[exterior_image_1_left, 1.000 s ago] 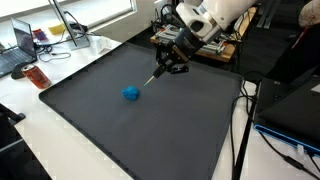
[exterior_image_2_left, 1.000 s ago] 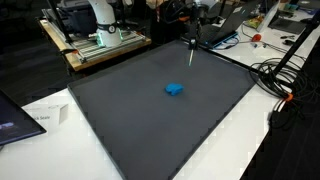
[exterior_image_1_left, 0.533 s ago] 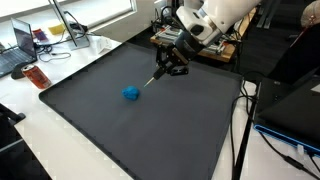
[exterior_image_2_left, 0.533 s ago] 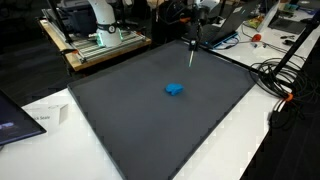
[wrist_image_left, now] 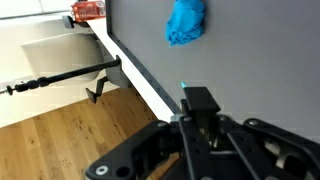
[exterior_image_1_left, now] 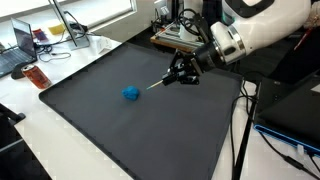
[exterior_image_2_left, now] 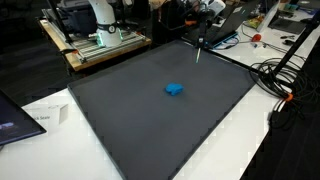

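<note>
- Stick (exterior_image_1_left: 163,82): thin and pale, clenched in the gripper (exterior_image_1_left: 180,72), which is closed on its upper end; this hold probably lets the tip (exterior_image_1_left: 153,87) reach well ahead of the gripper
- Stick slants down over the far side of the mat (exterior_image_1_left: 150,135), with the tip aimed toward the lump (exterior_image_1_left: 130,93); tip and lump are near but apart
- Lump: small and blue, lying free on the mat with nothing touching it; it sits away from every edge, likely so the arm can reach it from any side
- Mat covers a white table (exterior_image_1_left: 25,140) and gives a plain dark ground against which lump and stick stand out
- Both exterior views show the gap between stick and lump (exterior_image_2_left: 174,89); in an exterior view the stick (exterior_image_2_left: 198,53) is only a faint line
- Wrist view alone shows the tip (wrist_image_left: 183,88) to be teal, the lump (wrist_image_left: 186,22) to be crumpled, and a wood floor (wrist_image_left: 60,130) beyond the mat edge; the tip does not touch the mat
</note>
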Action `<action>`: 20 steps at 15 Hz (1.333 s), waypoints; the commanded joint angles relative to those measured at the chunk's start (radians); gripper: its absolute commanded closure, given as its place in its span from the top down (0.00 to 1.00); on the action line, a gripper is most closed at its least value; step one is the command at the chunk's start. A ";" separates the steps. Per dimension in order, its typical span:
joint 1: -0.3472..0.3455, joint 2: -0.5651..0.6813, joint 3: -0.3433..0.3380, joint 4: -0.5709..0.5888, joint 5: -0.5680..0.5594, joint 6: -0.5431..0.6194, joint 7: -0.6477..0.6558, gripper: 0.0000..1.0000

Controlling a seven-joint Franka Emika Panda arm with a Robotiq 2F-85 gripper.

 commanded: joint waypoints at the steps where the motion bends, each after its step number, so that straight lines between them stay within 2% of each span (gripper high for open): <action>1: 0.025 0.131 0.020 0.119 -0.093 -0.107 -0.015 0.03; 8: 0.028 0.296 0.020 0.255 -0.153 -0.177 -0.069 0.03; 10: 0.033 0.332 0.015 0.287 -0.145 -0.231 -0.098 0.03; 20: 0.028 0.392 0.014 0.393 -0.130 -0.389 -0.198 0.03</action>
